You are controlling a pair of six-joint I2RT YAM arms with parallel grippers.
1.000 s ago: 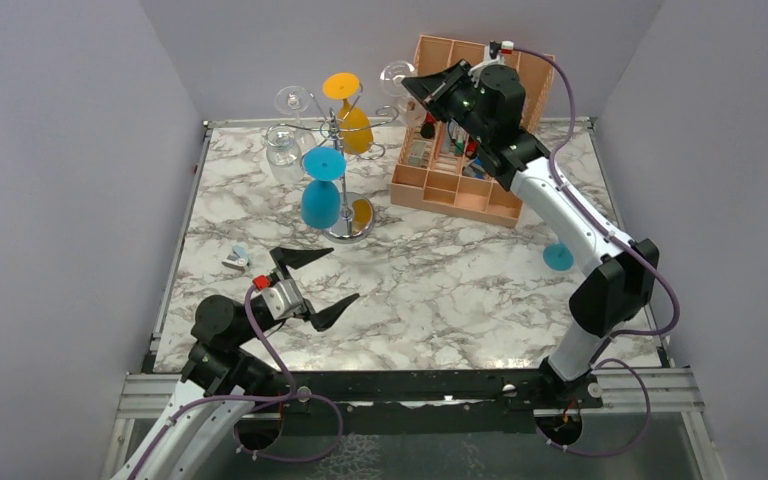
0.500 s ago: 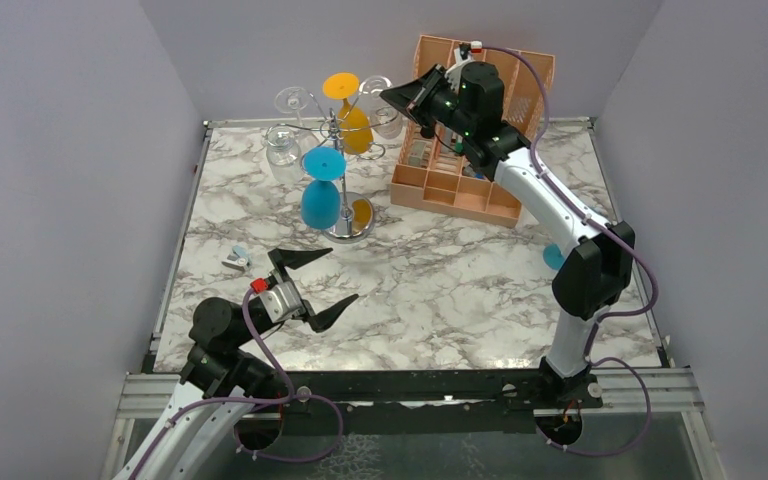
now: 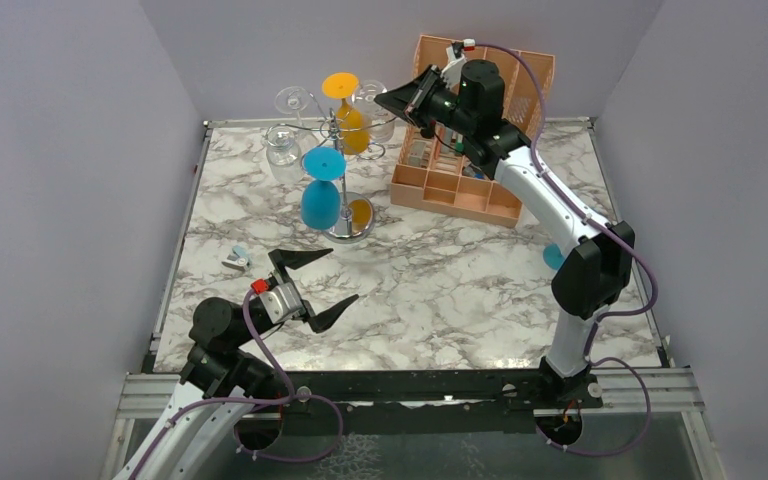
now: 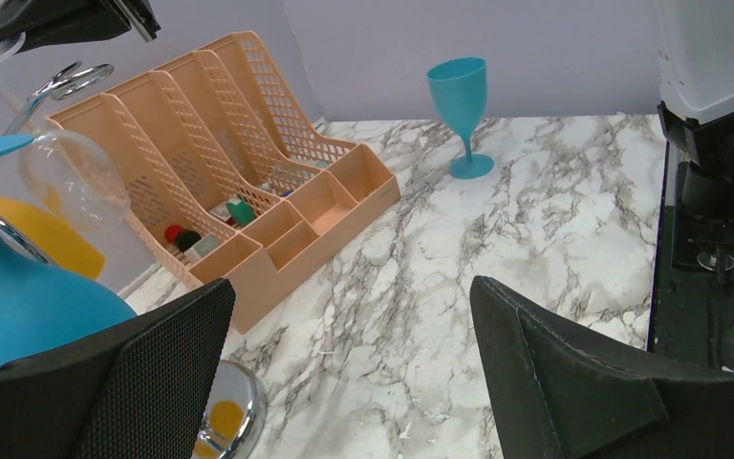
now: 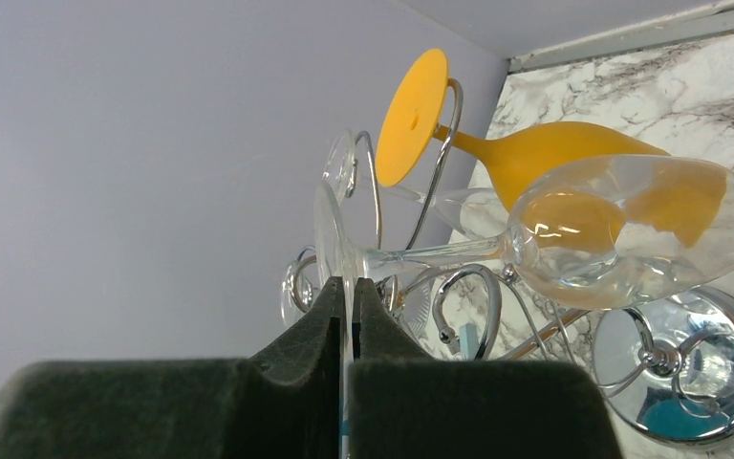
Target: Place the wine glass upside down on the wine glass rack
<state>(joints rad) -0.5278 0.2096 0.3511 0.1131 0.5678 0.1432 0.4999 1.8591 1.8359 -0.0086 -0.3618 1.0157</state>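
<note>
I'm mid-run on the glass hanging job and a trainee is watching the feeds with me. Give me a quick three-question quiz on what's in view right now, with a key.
1. True or false: the left gripper is shut on a glass.
2. Which part of the clear wine glass is the right gripper pinching? A) the bowl B) the stem C) the flat round foot
3. Fill in the blank: the teal glass, which is not on the rack, stands ____ on its foot.

Key: 1 false, it is open and holds nothing; 2 C; 3 upright.
</note>
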